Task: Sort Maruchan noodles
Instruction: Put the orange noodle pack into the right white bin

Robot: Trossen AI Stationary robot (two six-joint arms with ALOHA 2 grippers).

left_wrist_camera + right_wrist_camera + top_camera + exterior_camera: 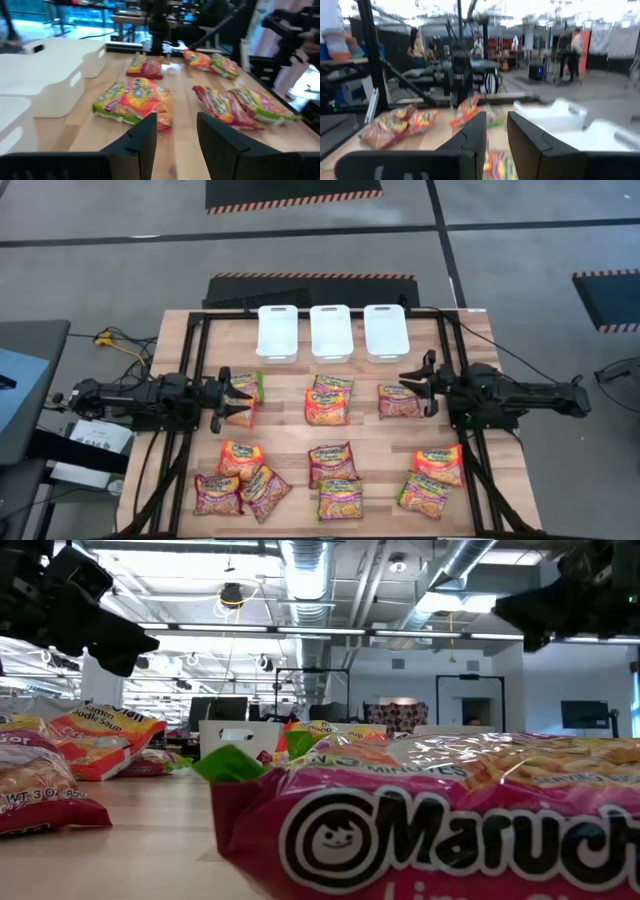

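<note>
Maruchan noodles (328,463) lie scattered flat across the wooden table (380,440) in the high view, about a dozen packets in loose groups: two near the left edge of the table at mid frame, three around the centre, and clusters along the lower left, lower middle and lower right. Three white bins (331,332) stand in a row along the table's upper edge, side by side and just apart from one another.

The left gripper (236,402) sits at mid left of the high view, over the pair of packets (244,394) there; its jaws stand apart with nothing between them, as the left wrist view shows, where a green-trimmed packet (131,98) lies just beyond the fingers (143,137).

The right gripper (415,383) is at mid right, above the packet (399,401) lying below the rightmost bin. Its jaws are also apart and hold nothing, with the fingers (474,135) hanging clear above the table.
</note>
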